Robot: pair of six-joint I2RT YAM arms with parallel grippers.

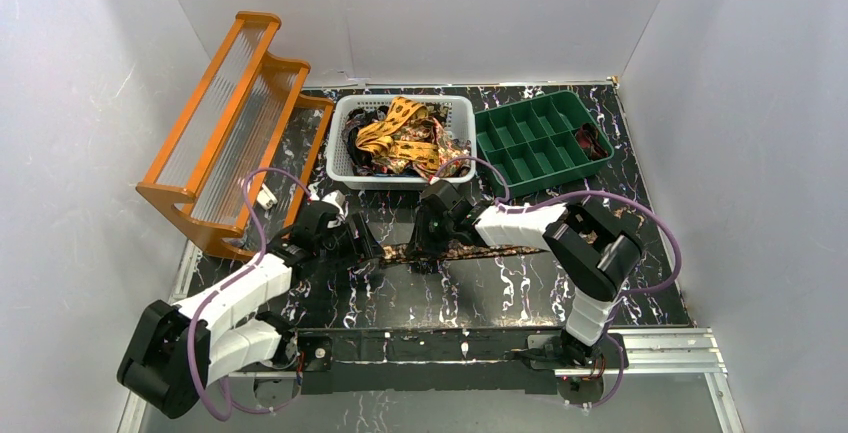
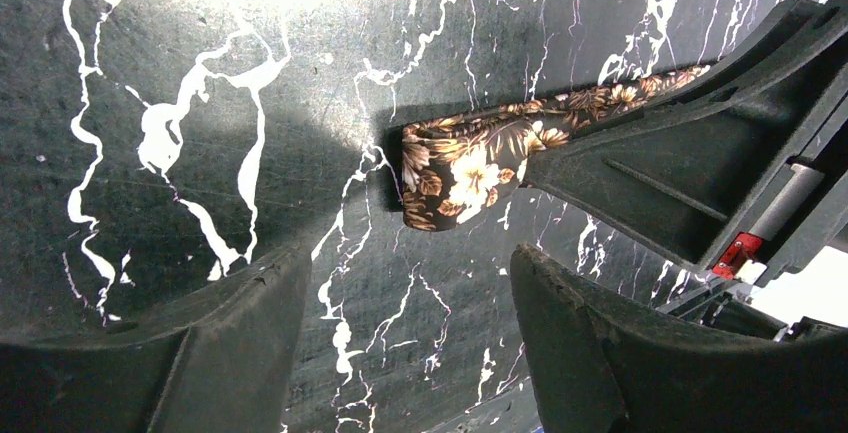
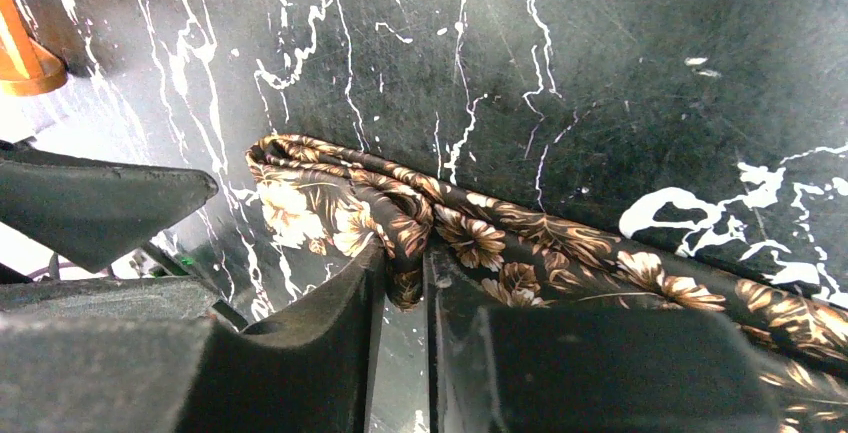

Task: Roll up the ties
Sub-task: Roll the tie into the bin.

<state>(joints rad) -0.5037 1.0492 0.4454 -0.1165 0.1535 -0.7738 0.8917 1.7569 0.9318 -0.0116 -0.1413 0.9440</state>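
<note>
Brown floral fabric decides this step. A long, narrow dark brown necktie with tan flower print lies flat on the black, white-veined marble-pattern surface, in front of both arms. Its long axis runs left to right across the overhead view.

The right end effector has its fingers drawn nearly together on a bunched fold of the necktie, close to the doubled-over left end, so it is gripping cloth. The left end effector is open and holds nothing. It hovers low over the surface, and that folded end of the necktie lies just ahead of its gap, apart from both fingers.

The left arm is therefore nearer the tip. The rest of the strip trails away to the right, past the right arm's fingers. By my reading, rolling must advance rightward along that axis.

More ties sit heaped in the white plastic lattice basket behind.
</note>
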